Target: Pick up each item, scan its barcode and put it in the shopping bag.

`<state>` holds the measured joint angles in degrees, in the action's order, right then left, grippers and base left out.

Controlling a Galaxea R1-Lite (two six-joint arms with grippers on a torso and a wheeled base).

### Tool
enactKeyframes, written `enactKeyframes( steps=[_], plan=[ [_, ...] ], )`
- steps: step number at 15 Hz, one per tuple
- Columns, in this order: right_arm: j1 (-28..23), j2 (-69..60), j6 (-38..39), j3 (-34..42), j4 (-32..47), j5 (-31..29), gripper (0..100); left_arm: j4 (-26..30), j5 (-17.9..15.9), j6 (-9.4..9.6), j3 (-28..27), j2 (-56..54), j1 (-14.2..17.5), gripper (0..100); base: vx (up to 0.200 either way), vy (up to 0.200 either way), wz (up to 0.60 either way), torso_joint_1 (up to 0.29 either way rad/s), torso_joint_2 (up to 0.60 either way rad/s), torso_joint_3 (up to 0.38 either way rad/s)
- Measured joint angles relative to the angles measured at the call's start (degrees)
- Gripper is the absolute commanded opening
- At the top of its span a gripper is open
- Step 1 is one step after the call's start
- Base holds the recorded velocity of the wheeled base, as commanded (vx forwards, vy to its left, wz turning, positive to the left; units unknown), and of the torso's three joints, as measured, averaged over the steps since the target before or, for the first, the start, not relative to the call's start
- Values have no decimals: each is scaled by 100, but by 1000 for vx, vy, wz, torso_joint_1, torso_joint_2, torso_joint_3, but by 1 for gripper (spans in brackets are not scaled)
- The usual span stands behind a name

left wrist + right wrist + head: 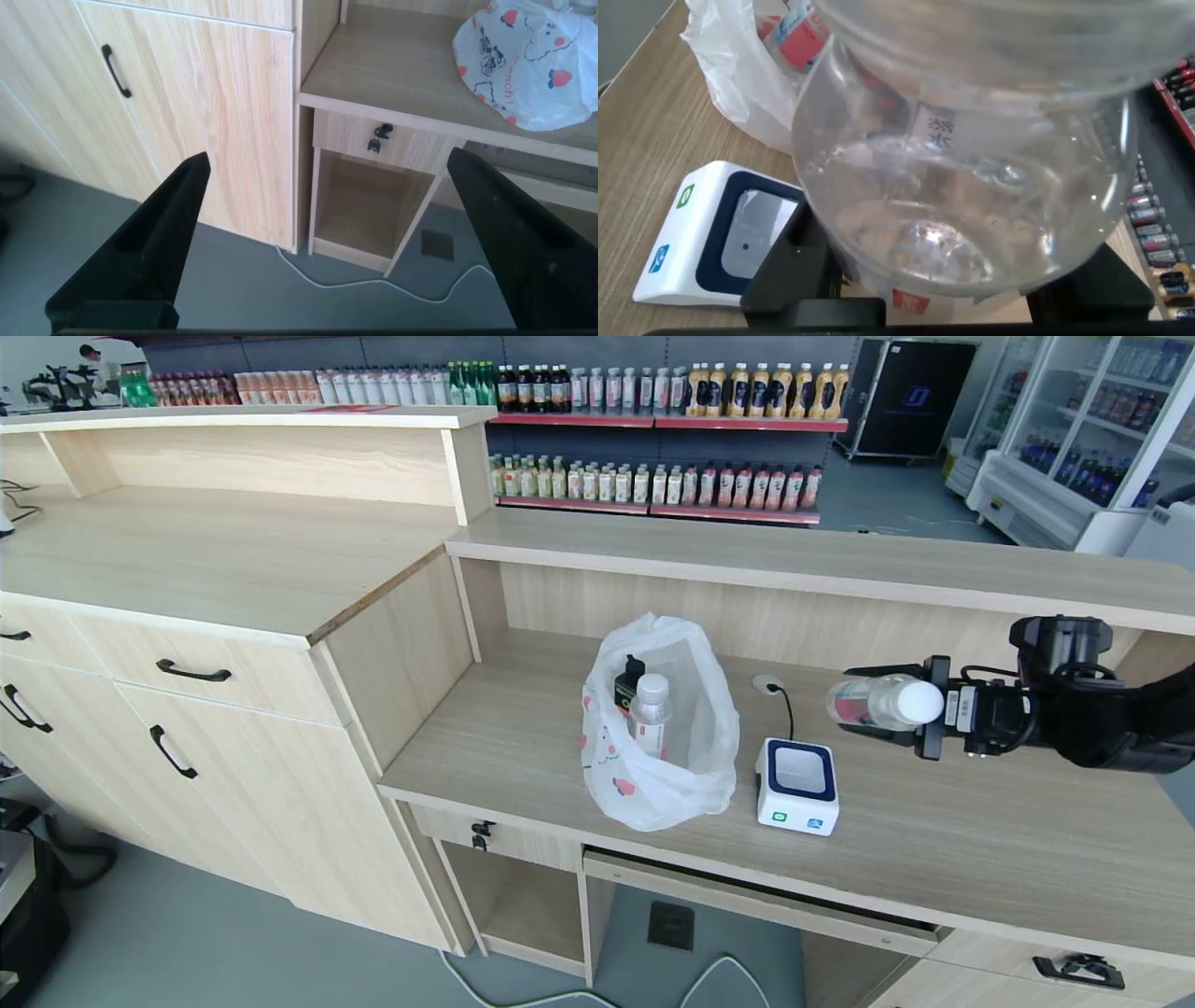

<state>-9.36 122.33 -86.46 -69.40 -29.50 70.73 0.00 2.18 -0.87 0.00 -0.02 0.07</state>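
My right gripper (882,702) is shut on a clear water bottle (878,701) with a white cap, held on its side above the counter, up and to the right of the white barcode scanner (796,784). In the right wrist view the bottle (962,177) bulks large in front, with the scanner (719,238) and the shopping bag (738,84) beyond it. The white plastic shopping bag (695,747) stands open left of the scanner, with a clear bottle (650,714) and a dark bottle (630,679) inside. My left gripper (327,243) hangs open high above counter level, in front of the counter's drawer (378,140).
The scanner's cable runs to a round port (767,684) in the counter (980,840). A raised ledge (840,565) lines the back. Cabinets with black handles (191,670) stand to the left. Drink shelves (653,420) and fridges (1074,439) are beyond.
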Motion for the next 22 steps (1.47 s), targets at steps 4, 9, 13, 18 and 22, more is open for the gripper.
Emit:
enactKeyframes(
  steps=[4,9,13,18,22],
  plan=[
    [204,2,-167,90,-284,2,0,0,0,0,0,0,0,100,0,0,0,0,0,0],
    [280,57,-513,210,-408,0,0,0,0,0,0,0,2,100,0,0,0,0,0,0],
    [284,167,-709,226,-419,0,0,0,0,0,0,0,-2,100,0,0,0,0,0,0],
    [300,346,-775,204,-611,0,0,0,0,0,0,0,-2,100,0,0,0,0,0,0],
    [324,460,-773,199,-641,-1,0,0,0,0,0,0,2,100,0,0,0,0,0,0]
  ],
)
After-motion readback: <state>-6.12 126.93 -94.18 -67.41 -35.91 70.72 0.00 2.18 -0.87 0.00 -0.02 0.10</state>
